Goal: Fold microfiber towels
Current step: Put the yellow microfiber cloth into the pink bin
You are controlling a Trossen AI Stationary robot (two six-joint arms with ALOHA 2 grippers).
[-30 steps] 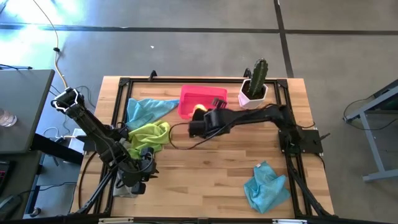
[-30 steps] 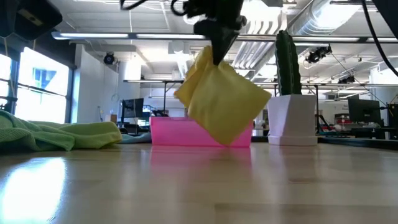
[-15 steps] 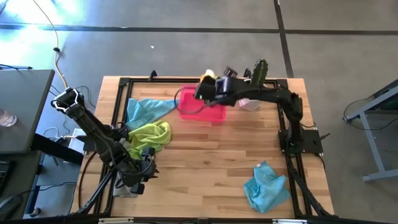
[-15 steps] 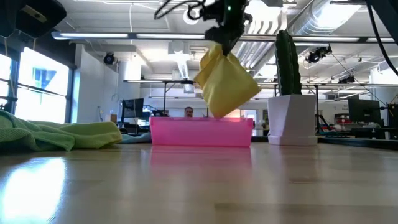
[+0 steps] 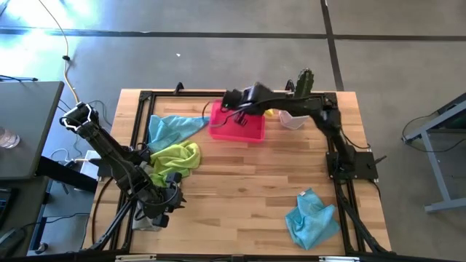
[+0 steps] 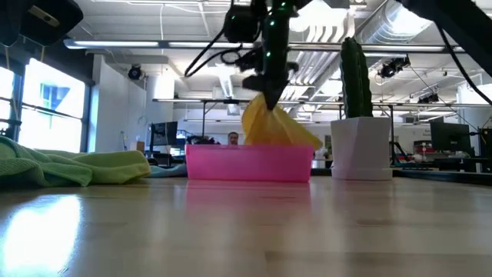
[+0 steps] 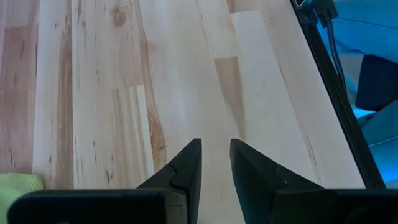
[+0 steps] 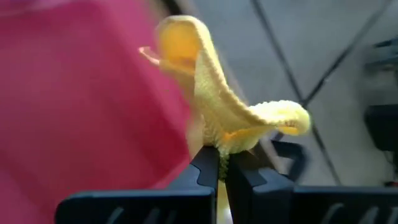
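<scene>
My right gripper (image 6: pixel 269 98) hangs over the right part of the pink tray (image 5: pixel 218 132) at the far side of the table. It is shut on the yellow towel (image 6: pixel 277 129). A bit of the towel shows under the arm in the high view (image 5: pixel 271 113). My left gripper (image 5: pixel 164 200) waits low near the table's front left, open by a narrow gap (image 7: pixel 214 163) and empty. A lime green towel (image 5: pixel 175 159) and a light blue towel (image 5: pixel 171 127) lie crumpled at the left. Another light blue towel (image 5: pixel 312 218) lies at the front right. A grey towel shows at the front left, partly under my left arm. My right gripper pinches a bunched-up part of the yellow towel (image 8: pixel 217 142) between its two fingers, several layers together. The fingers come from above, pointing down. The towel hangs below them, and its lower part (image 6: pixel 284 140) is hidden behind the pink tray's near wall (image 6: pixel 231 165).
A cactus in a white pot (image 5: pixel 298 102) stands just right of the tray, close to my right arm. A black frame runs along the table's edges (image 5: pixel 135 145). Bare wood lies in the table's middle (image 5: pixel 247 182).
My right gripper has carried the yellow towel from the table's middle toward the far edge, over the pink tray, and then down. The towel, which hung clear in front of the tray, now hangs with its lower part behind the tray's wall.
</scene>
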